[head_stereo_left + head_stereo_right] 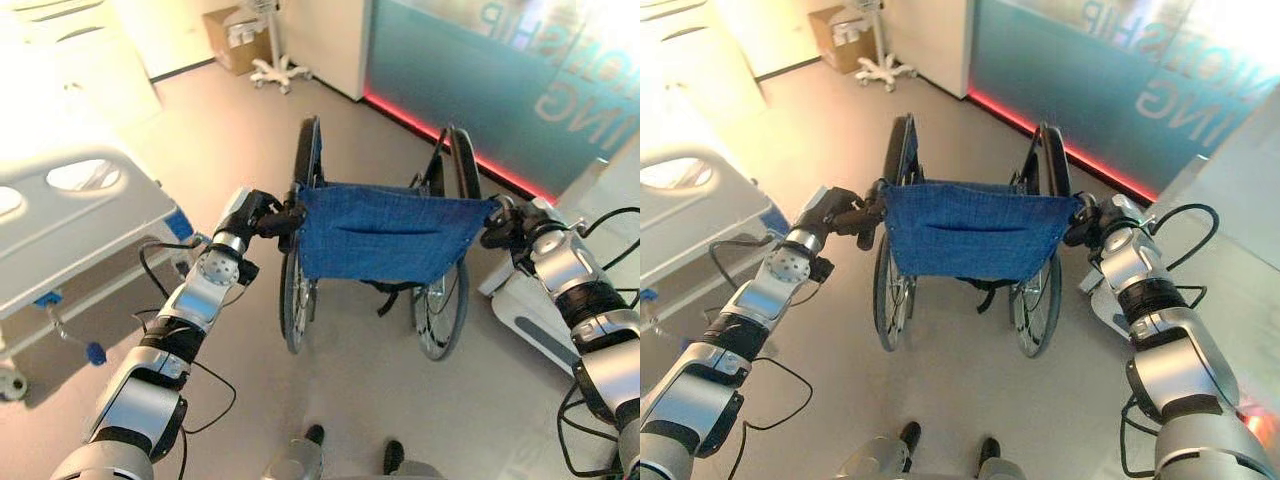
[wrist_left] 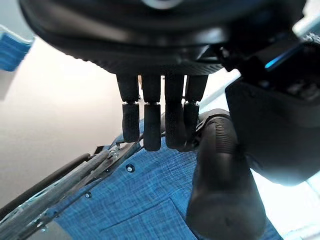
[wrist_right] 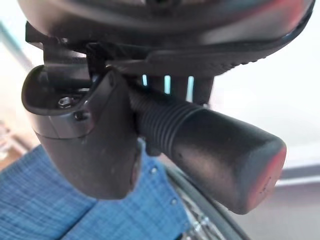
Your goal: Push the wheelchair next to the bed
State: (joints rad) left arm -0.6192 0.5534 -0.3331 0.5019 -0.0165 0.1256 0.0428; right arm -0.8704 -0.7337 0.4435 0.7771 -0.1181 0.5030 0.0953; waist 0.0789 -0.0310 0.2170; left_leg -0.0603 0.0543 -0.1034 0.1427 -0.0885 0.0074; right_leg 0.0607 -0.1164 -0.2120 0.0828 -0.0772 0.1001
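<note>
Wheelchair (image 1: 385, 240) stands on the grey floor (image 1: 350, 400) right in front of you, its back toward you: a blue cloth backrest (image 1: 385, 232) stretched between two black push handles, with large spoked wheels on either side. Your left hand (image 1: 262, 212) has its fingers (image 2: 150, 125) curled round the left push handle (image 2: 220, 170). Your right hand (image 1: 1095, 222) is clamped round the ribbed right push handle (image 3: 200, 145), thumb wrapped against it. To your left, well apart from the chair, you see the bed (image 1: 70, 215) with its pale end board and blue fittings. Farther off, a teal glass wall (image 1: 500, 80) carries large pale lettering, shown mirrored and cut off. At the far end, a cardboard box (image 1: 228, 38) sits beside a white wheeled stand (image 1: 272, 55); you cannot tell what the box holds.
</note>
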